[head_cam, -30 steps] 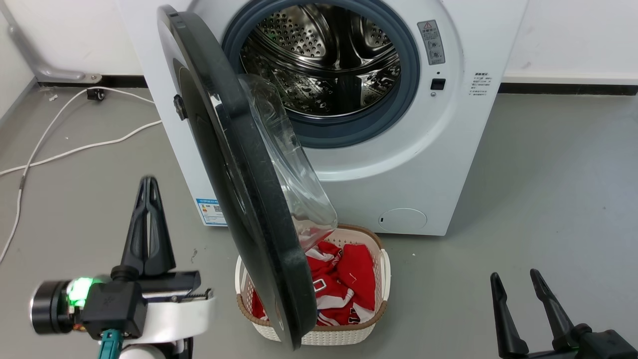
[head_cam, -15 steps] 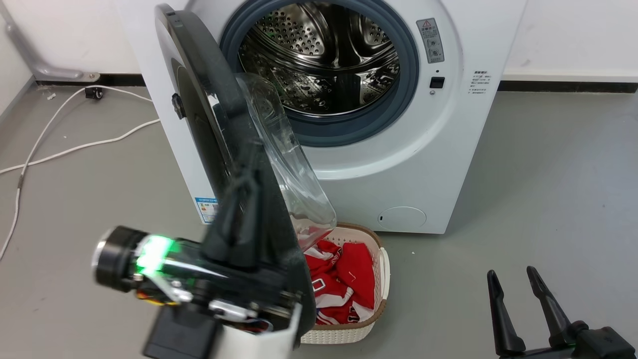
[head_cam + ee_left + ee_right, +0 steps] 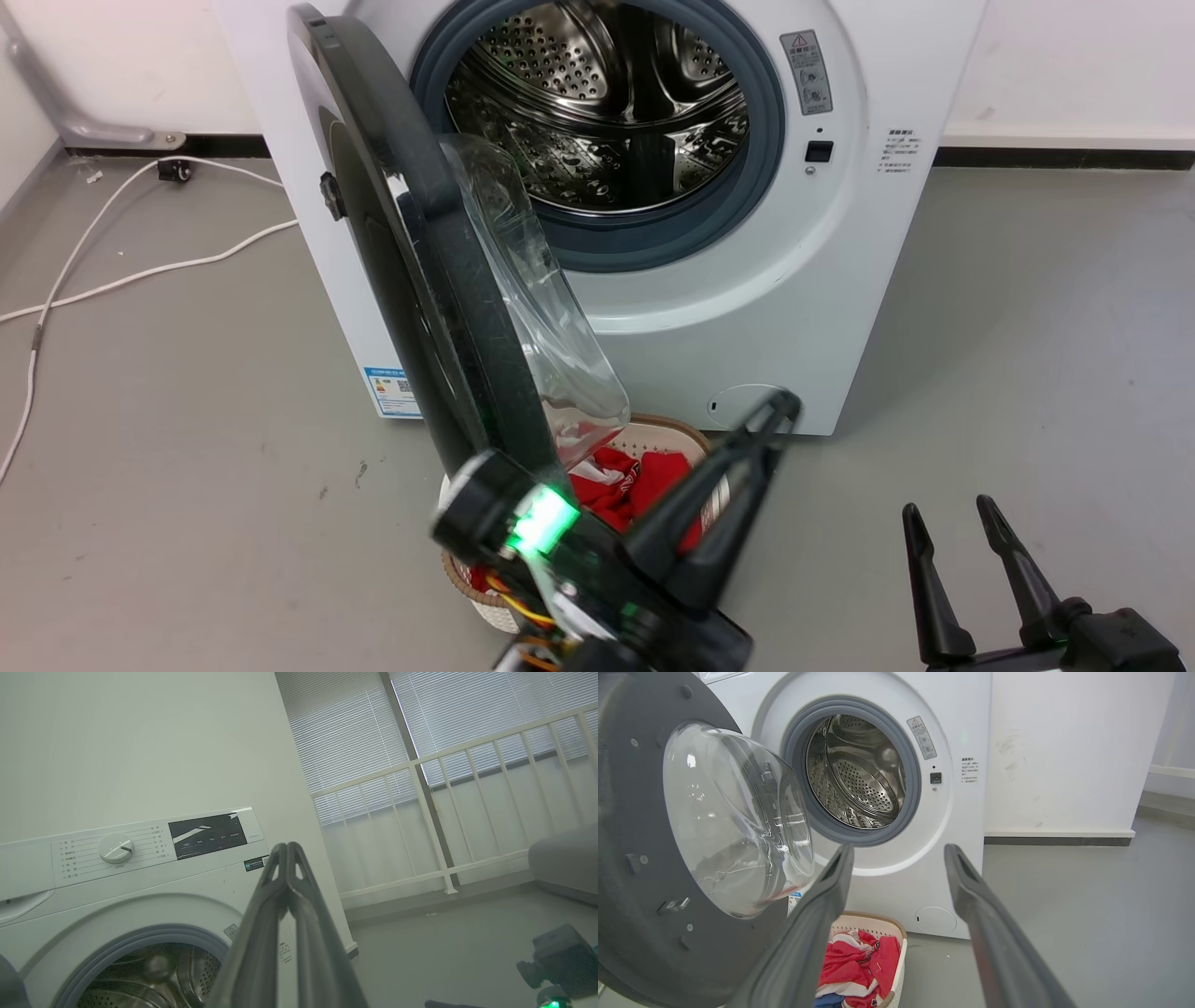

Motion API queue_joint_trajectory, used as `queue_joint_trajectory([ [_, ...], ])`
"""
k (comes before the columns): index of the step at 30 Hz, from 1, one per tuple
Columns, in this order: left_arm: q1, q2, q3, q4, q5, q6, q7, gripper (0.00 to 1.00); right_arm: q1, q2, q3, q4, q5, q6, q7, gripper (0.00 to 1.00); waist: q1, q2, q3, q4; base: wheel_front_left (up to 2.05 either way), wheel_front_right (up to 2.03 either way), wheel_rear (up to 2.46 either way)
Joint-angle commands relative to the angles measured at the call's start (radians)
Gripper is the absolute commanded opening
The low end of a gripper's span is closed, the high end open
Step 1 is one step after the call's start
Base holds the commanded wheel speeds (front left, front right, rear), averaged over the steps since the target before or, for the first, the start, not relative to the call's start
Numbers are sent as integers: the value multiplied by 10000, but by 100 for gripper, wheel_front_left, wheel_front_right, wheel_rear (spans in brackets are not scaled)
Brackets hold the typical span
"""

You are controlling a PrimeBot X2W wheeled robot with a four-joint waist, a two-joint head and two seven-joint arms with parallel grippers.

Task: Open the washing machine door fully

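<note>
Washing machine door [image 3: 439, 308] half open, just left of left pincer [image 3: 780, 411], fingers together. Push w/ finger sides on black rim [image 3: 485, 373], not glass bowl [image 3: 541, 327]; right pincer [image 3: 945, 506] apart, idle.

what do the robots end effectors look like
Both are matte black. The left end effector has two long, tapering fingers with slotted tips, a round black wrist body with a glowing green light, and orange and yellow wires. The right end effector has matching pointed fingers on a black base.
</note>
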Motion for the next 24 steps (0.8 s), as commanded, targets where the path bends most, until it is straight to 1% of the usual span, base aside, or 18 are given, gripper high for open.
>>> queue_joint_trajectory([
  [1,18,57,-259,234,119,-53,-20,0,-128,37,14,12,-61,-2,-20,100,-1,0,3,26,0,0,0],
  [5,210,181,-943,886,205,-20,-22,0,-149,37,51,50,-35,-2,-20,100,-1,0,26,88,0,0,0],
  [11,587,459,-1253,1559,-16,195,-22,0,-151,37,47,115,-15,-2,-20,100,-1,0,55,145,0,0,0],
  [17,948,752,-1072,2167,-290,571,-22,0,-169,36,30,200,-32,-2,-20,100,-1,0,95,185,0,0,0],
  [18,948,752,-1072,2167,-290,571,-22,0,-169,36,30,200,-32,-2,-20,100,-1,0,95,185,0,0,0],
  [19,1010,765,-973,2360,-387,703,-22,0,-196,37,30,229,-38,-2,-20,100,-1,0,117,195,0,0,0],
  [20,1010,765,-973,2360,-387,703,-22,0,-196,37,30,229,-38,-2,-20,100,-1,0,117,195,0,0,0],
  [24,1112,832,-684,2878,-627,969,-22,0,-255,37,73,278,-40,-2,-20,100,-1,0,161,191,0,0,0],
])
